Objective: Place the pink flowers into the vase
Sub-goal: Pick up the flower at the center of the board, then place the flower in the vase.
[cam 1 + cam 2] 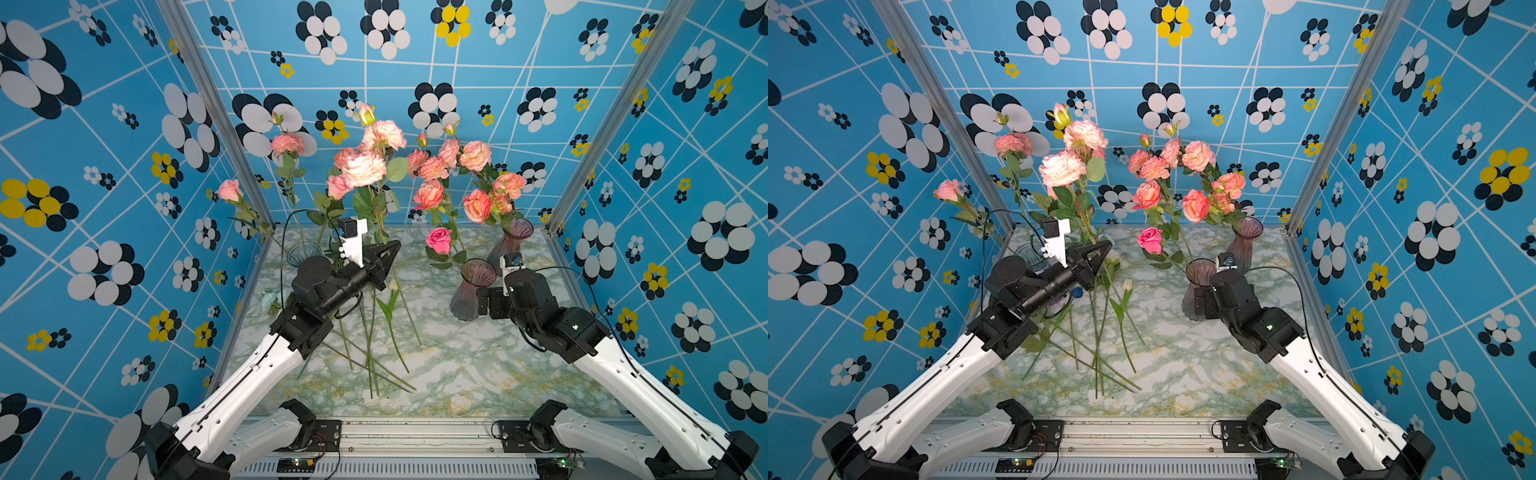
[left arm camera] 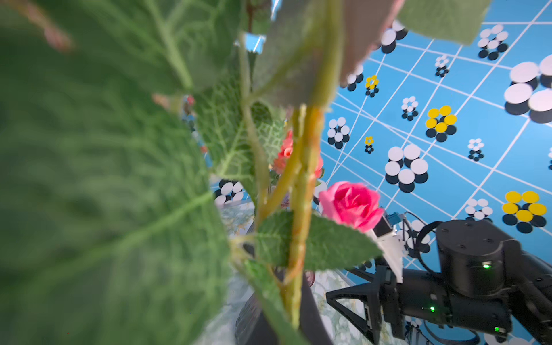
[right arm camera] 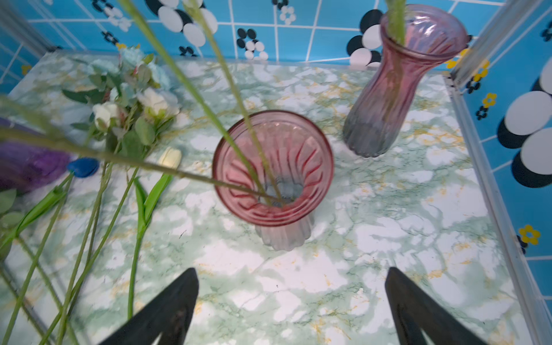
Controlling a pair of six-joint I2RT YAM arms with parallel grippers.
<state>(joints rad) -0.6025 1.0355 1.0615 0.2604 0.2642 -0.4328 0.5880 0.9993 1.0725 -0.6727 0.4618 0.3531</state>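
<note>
At two o'clock on the table point(image 1: 478, 365), the far vase point(image 1: 509, 245) holds pink flowers point(image 1: 476, 205). At three o'clock, the near vase point(image 3: 273, 167) holds three stems. The left tool point(image 1: 392, 249) grips more pink flowers at twelve o'clock. The right tool point(image 3: 292, 270) gapes open.

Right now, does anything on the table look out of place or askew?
Yes. A white tulip lies flat on the marble table instead of standing in a vase, and a white-flowered bunch lies there too. The magenta rose in the near pink vase leans far out to one side, not upright.

Blue flower-print walls point(image 1: 415, 62), green-veined marble tabletop point(image 1: 478, 365), metal posts point(image 1: 210, 95)
</note>
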